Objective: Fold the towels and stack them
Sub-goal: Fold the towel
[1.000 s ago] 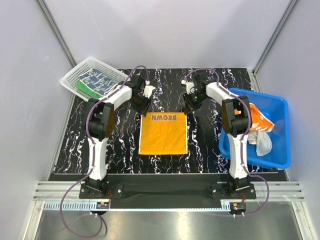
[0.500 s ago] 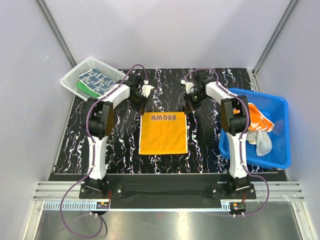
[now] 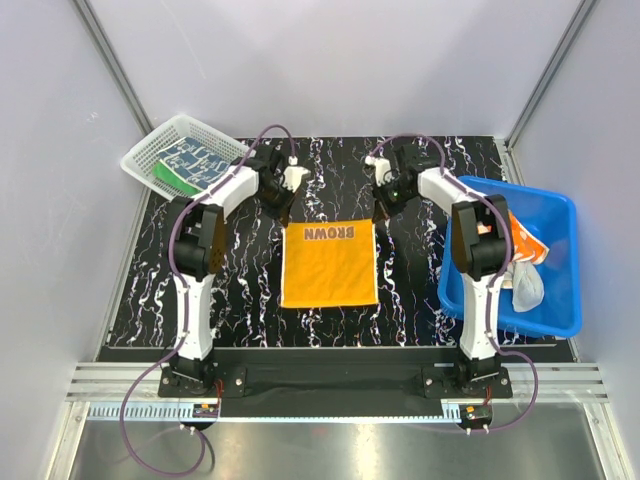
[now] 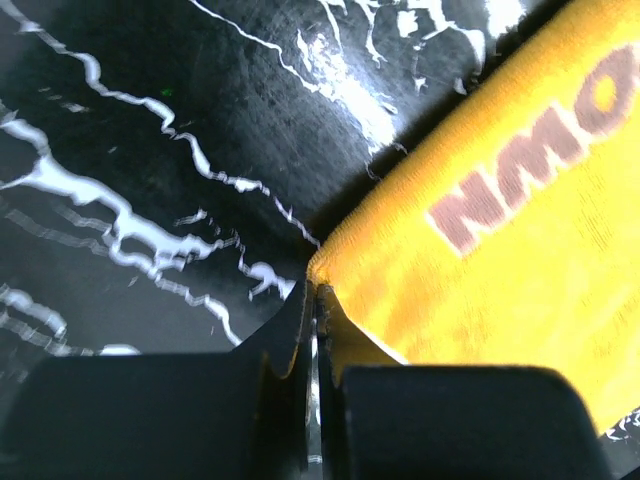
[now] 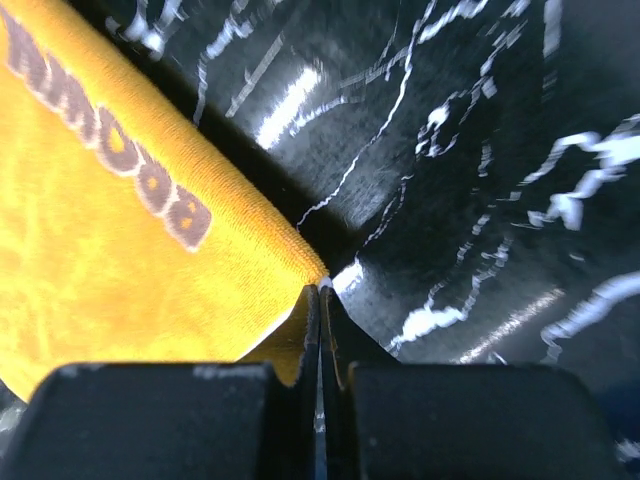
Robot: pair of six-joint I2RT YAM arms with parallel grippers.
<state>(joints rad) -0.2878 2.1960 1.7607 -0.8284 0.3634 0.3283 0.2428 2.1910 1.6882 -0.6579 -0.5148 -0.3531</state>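
Yellow towel (image 3: 329,264) lies flat just left of the blue tub (image 3: 555,230), our left gripper (image 4: 312,300) and right gripper (image 5: 320,295) each pinching a far corner, so we judge this fold barely begun, with a navy towel (image 3: 200,160) in the basket (image 3: 148,150) far left of the tub and an orange towel (image 3: 520,240) inside the tub.

Word "BROWN", in brown letters, near far edge of yellow towel (image 3: 329,270).

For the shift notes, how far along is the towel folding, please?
Done: navy towel and green towel sit in the basket. In hand: left gripper and right gripper pinch far corners of the flat yellow towel. Remaining: orange towel in the blue tub.
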